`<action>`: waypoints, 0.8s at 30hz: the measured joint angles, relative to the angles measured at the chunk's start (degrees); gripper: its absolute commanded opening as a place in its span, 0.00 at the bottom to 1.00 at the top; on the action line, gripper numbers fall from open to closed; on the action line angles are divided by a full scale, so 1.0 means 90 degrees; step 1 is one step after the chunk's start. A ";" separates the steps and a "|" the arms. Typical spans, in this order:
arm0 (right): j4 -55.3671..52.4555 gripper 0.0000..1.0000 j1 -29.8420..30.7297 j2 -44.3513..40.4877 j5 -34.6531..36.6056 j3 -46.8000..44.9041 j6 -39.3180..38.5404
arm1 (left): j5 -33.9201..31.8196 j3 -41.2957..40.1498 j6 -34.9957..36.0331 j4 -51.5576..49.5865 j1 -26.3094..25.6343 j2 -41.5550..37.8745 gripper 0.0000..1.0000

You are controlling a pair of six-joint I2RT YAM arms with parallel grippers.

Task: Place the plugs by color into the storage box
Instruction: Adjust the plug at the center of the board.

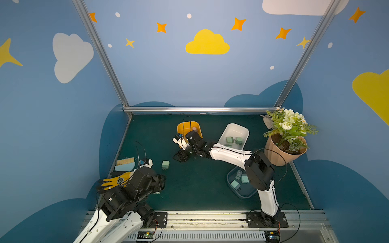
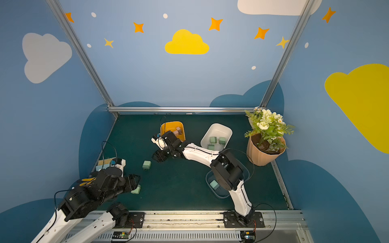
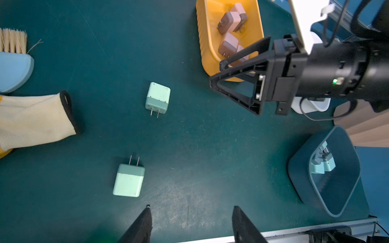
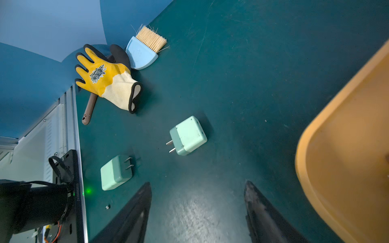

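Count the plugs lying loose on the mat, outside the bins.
2. The farther plug lies mid-mat, between the brush and the orange bin; the nearer plug lies beside the left gripper, outside its jaws. The right arm could hide another.

My green worktop [image 1: 200,185] holds brush [image 1: 125,165] and glove [image 1: 117,181] at left, a teal plug [image 3: 157,97], a second plug [image 3: 128,180] nearer, yellow bin [image 1: 179,126] and white bin [image 1: 233,130] far, blue bin [image 3: 299,172] and potted plant [image 1: 280,155] right.

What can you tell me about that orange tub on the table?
The orange tub is a rounded-rectangular bin, plastic by its look, with a ribbed outer wall. It stands upright on the green mat, holding several pink plugs. The right pincer hangs open beside it; contact is unclear.
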 measured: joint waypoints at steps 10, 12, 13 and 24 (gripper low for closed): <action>-0.0182 0.71 0.0204 0.1508 -0.0440 0.1343 -0.0590 | 0.0248 -0.0095 0.0121 0.0092 0.0007 0.0352 0.62; -0.0291 0.71 0.0223 0.1766 -0.0459 0.1666 -0.0712 | 0.0289 -0.0100 0.0155 0.0117 0.0005 0.0372 0.63; -0.0352 0.71 0.0226 0.1904 -0.0483 0.1865 -0.0770 | 0.0304 -0.0107 0.0155 0.0131 0.0007 0.0340 0.63; -0.0493 0.71 0.0357 0.2431 -0.0767 0.2368 -0.1384 | 0.0359 -0.0231 0.0131 0.0182 0.0005 -0.0328 0.64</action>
